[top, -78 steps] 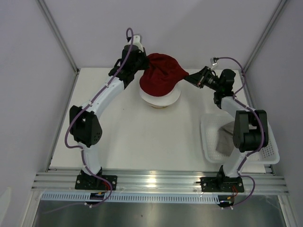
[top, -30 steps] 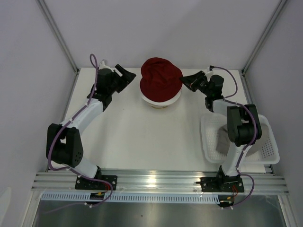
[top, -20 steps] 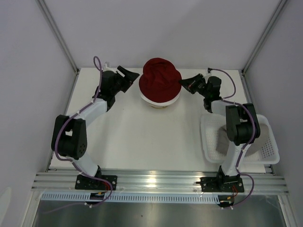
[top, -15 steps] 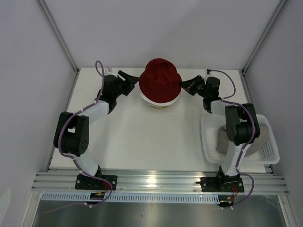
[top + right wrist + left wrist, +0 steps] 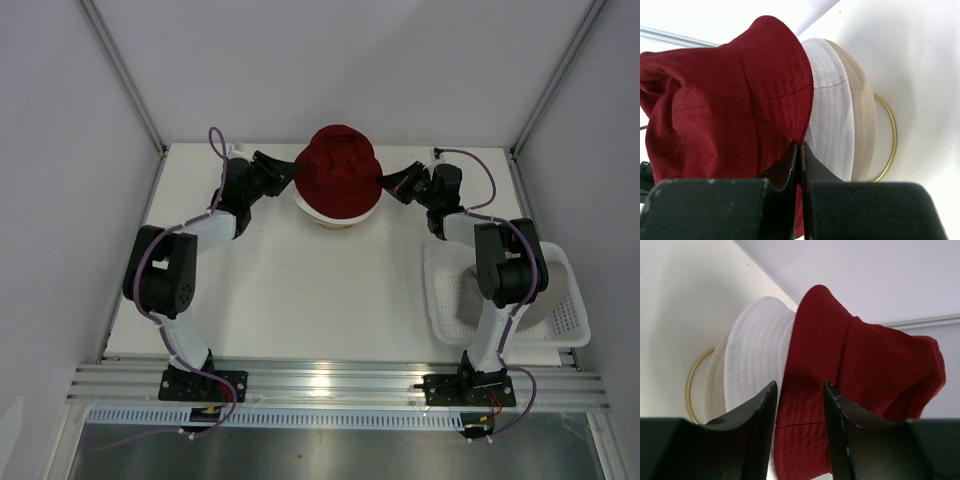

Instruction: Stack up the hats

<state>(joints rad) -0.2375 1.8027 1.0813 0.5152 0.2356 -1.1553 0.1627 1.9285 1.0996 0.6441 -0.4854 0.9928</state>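
Left of the stack, the left gripper (image 5: 799, 390) stands open, one finger either side of the brim of the dark red hat (image 5: 865, 370). That hat sits over the cream-white hat (image 5: 757, 365) on the gold wire-ring stand (image 5: 689, 387), at the far middle of the tabletop (image 5: 300, 290). At its right brim, the right gripper (image 5: 799, 152) is pinched closed on the red fabric. Further right, the grey hat (image 5: 468, 300) lies in the white mesh basket (image 5: 565, 325).

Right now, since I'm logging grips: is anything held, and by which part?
The right end effector pinches the dark red hat by its brim edge; the left end effector is open.
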